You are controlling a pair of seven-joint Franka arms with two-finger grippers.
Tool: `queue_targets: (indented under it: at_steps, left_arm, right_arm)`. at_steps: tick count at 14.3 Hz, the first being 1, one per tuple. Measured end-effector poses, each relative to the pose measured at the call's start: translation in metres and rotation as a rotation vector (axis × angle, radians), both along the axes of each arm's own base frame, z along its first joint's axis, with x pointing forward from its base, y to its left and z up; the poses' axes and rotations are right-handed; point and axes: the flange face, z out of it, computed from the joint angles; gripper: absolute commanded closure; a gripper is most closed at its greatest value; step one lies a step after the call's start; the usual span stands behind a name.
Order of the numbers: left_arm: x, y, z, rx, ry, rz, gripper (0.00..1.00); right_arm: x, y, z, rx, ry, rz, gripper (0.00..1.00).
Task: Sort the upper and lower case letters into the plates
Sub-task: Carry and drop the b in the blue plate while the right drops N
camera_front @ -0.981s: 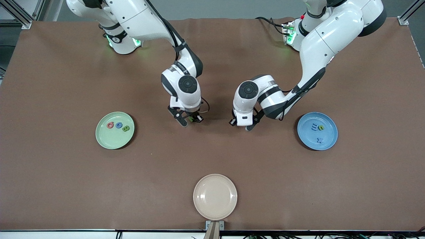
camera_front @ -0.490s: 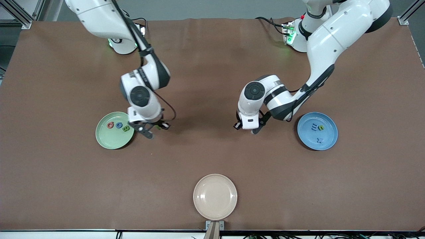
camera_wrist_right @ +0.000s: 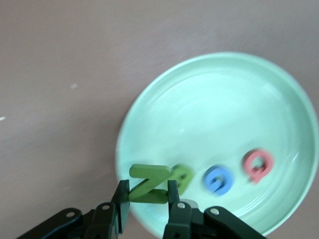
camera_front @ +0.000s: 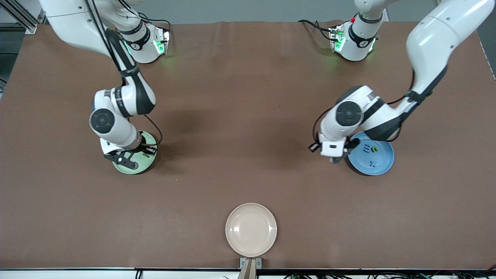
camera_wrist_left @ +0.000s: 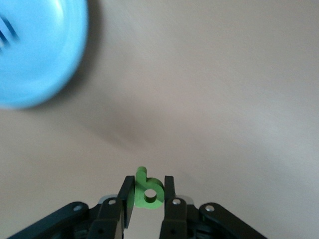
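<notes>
My right gripper (camera_front: 133, 157) is shut on a green N (camera_wrist_right: 148, 184) and hangs over the rim of the pale green plate (camera_front: 144, 164). On that plate (camera_wrist_right: 224, 114) lie a green B (camera_wrist_right: 182, 177), a blue G (camera_wrist_right: 217, 180) and a pink Q (camera_wrist_right: 258, 165); my right arm hides them in the front view. My left gripper (camera_front: 338, 154) is shut on a green b (camera_wrist_left: 148, 191) above bare table, beside the blue plate (camera_front: 381, 164) at its edge toward the right arm's end. That plate (camera_wrist_left: 35, 55) holds a blue m (camera_front: 366, 147), a green n (camera_front: 375, 148) and a blue x (camera_front: 372, 163).
A cream-beige plate (camera_front: 251, 229) sits near the table edge closest to the front camera, midway between the two arms. The brown table (camera_front: 248, 116) stretches bare between the green and blue plates.
Both arms swung outward from the table's middle. The right gripper carried the N over the green plate. The left gripper carried the b to the blue plate's edge.
</notes>
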Motion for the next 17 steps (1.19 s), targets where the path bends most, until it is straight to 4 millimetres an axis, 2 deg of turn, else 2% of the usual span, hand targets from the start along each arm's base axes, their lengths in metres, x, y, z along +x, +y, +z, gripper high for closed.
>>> queue_targets:
  at_steps: [3,5,8,10,15,16,17]
  left_arm:
    - [-0.005,0.068,-0.015,0.06,-0.016,-0.109,0.86]
    - [-0.01,0.098,-0.028,0.059,-0.053,-0.149,0.86]
    - [-0.014,0.134,-0.037,0.038,-0.052,-0.212,0.85]
    - [-0.014,0.146,-0.038,0.035,-0.055,-0.237,0.85]
    - [-0.02,0.149,-0.047,0.051,-0.064,-0.28,0.82]
    - [-0.02,0.15,-0.048,0.05,-0.064,-0.279,0.81]
    - [-0.021,0.151,-0.05,0.047,-0.063,-0.277,0.8]
  right_arm:
    - [0.004,-0.03,0.0,0.005,-0.014,0.038,1.0]
    - [0.004,-0.039,-0.001,0.007,-0.014,0.057,1.0]
    - [0.005,-0.049,-0.007,0.008,-0.02,0.069,1.0]
    - [0.004,-0.053,-0.015,0.008,-0.019,0.07,1.0]
    - [0.001,-0.053,-0.035,0.007,0.001,0.073,0.95]
    - [0.001,-0.053,-0.037,0.007,0.004,0.073,0.9]
    - [0.0,-0.053,-0.038,0.007,0.006,0.073,0.75]
